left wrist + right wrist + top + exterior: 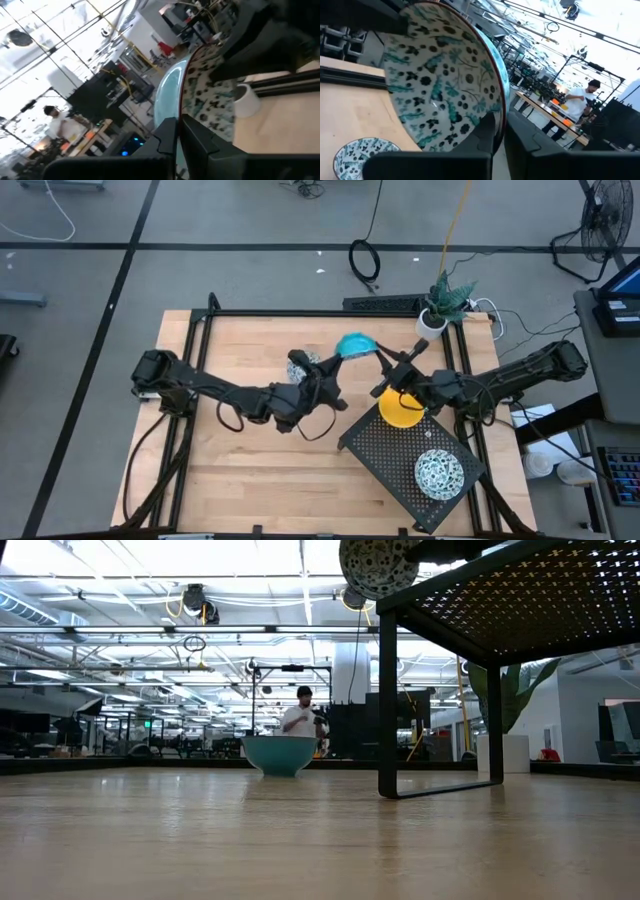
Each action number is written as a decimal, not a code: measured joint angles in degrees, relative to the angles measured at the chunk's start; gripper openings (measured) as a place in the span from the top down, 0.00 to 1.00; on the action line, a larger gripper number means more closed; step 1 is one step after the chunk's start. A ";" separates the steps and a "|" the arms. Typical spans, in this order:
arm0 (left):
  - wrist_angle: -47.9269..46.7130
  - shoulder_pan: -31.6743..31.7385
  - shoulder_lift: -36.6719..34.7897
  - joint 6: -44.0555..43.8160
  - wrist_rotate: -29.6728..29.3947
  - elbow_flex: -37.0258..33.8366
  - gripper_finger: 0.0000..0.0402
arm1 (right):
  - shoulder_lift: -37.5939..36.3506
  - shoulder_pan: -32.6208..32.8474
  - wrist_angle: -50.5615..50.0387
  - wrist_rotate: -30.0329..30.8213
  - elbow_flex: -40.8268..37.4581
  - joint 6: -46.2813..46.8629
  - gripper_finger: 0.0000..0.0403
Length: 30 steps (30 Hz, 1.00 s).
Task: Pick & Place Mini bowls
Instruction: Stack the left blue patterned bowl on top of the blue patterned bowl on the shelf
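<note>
Above the middle of the wooden worktop [230,470], a teal bowl [354,344], blue-and-white patterned inside, hangs tilted between the two arms. The right hand [500,120] is clamped on its rim, one finger inside and one outside. The left hand [179,122] pinches a rim the same way, and it appears to be the opposite edge of this same bowl. A second patterned bowl [300,365] sits on the worktop just beside the left arm. A yellow bowl [403,410] and a third patterned bowl [438,472] rest on the black perforated rack [380,445] under the right arm. A white plant pot [432,325] stands at the far edge.

The likely risk is the shared grip. If either arm pulls away while the other is clamped, the thin glazed rim could slip or twist free. If both let go together, the bowl would probably drop and could strike the second patterned bowl nearby
</note>
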 joint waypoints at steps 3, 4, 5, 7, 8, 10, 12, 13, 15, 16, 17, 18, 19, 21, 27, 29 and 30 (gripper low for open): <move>-0.41 -1.17 0.00 -3.71 -2.31 -0.01 0.95 | 0.03 0.02 -0.01 0.31 0.00 -1.53 0.98; -0.82 -1.66 0.02 -4.93 -3.57 -0.04 0.95 | 0.03 0.07 0.02 0.45 0.01 -2.03 0.99; -1.40 -2.13 0.02 -5.84 -4.53 -0.04 0.95 | -0.01 0.09 -0.02 0.36 0.02 -2.23 0.99; -3.37 -3.23 -0.19 -7.32 -5.67 -0.04 0.95 | -0.15 0.11 -0.40 -0.06 0.00 -1.84 0.99; -4.63 -3.71 -0.23 -8.27 -5.69 -0.04 0.95 | -0.17 0.11 -0.41 -0.25 0.00 -1.83 0.99; -6.53 -4.77 -0.41 -9.22 -6.41 -0.04 0.95 | -0.21 0.26 -0.51 0.89 -0.02 -2.19 1.00; -6.78 -5.72 -0.76 -9.52 -7.35 0.00 0.95 | -0.19 0.21 -1.95 2.55 -0.49 -2.86 1.00; -6.68 -6.12 -0.84 -9.48 -7.60 0.11 0.95 | 0.00 0.14 -1.92 2.27 -0.48 -2.79 1.00; -7.10 -6.67 -0.80 -9.68 -8.15 0.09 0.95 | -0.14 0.13 -1.74 1.91 -0.45 -2.61 1.00; -7.47 -6.82 -0.72 -9.96 -8.39 0.07 0.95 | -0.28 0.20 -1.25 1.81 -0.34 -2.55 1.00; -7.70 -6.99 -0.68 -10.07 -9.09 0.02 0.95 | -0.30 0.24 -0.88 1.46 -0.16 -2.39 1.00; -8.07 -7.26 -0.77 -10.24 -9.87 0.02 0.95 | -0.28 0.24 -0.77 1.37 -0.13 -2.32 1.00; -8.89 -7.46 -1.02 -10.97 -10.41 0.02 0.95 | -0.26 0.24 -1.21 1.50 -0.15 -2.30 1.00; -12.50 -7.88 -2.13 -14.18 -10.27 0.02 0.95 | -0.17 0.17 -1.36 1.71 -0.19 -2.27 1.00; -41.37 -5.67 -9.62 -35.28 16.95 -0.01 0.95 | -0.22 0.60 -1.35 1.55 -0.17 -2.06 1.00; -49.20 -3.08 -12.83 -40.59 26.49 -0.40 0.95 | -0.49 1.16 -1.39 1.56 -0.17 -2.12 1.00; -51.76 -1.73 -14.43 -42.55 29.14 -1.15 0.95 | -0.81 1.60 -1.39 1.65 -0.17 -2.24 1.00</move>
